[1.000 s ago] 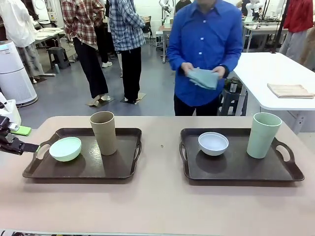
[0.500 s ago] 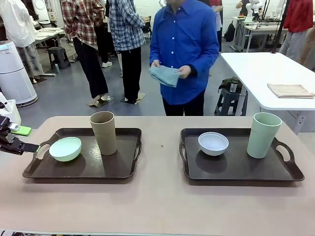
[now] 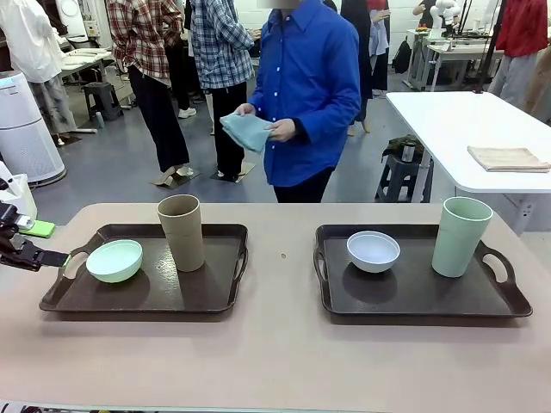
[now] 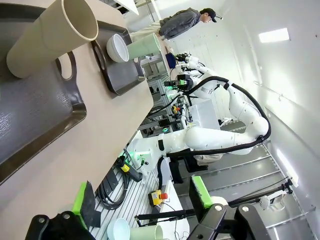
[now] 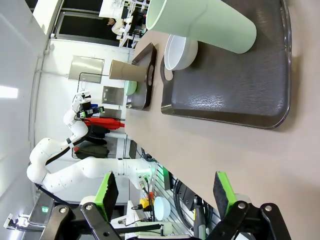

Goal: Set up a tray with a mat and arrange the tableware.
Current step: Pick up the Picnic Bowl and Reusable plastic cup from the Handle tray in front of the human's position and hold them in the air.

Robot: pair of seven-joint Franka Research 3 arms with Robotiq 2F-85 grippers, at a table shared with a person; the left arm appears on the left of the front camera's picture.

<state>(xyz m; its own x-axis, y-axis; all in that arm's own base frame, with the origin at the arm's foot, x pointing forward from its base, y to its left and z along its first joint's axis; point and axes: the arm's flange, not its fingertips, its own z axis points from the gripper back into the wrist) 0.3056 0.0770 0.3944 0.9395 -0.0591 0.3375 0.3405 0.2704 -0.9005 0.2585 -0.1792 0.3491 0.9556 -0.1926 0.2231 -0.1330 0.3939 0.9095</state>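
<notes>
Two dark brown trays lie side by side on the table. The left tray holds a mint green bowl and a brown cup. On the right tray stand a white bowl and a pale green cup. Beyond the far edge a person in a blue shirt holds a folded light-blue mat in both hands. My left gripper hovers by the left tray's handle, open with nothing in it. In its own wrist view my right gripper is open with nothing in it, off the right tray.
Bare tabletop separates the trays and runs along the near edge. A white table with a folded beige cloth stands at the back right. Other people stand farther off at the back left.
The person has walked toward picture left along the far side, carrying the folded mat. Both arms and all the tableware have stayed put.
</notes>
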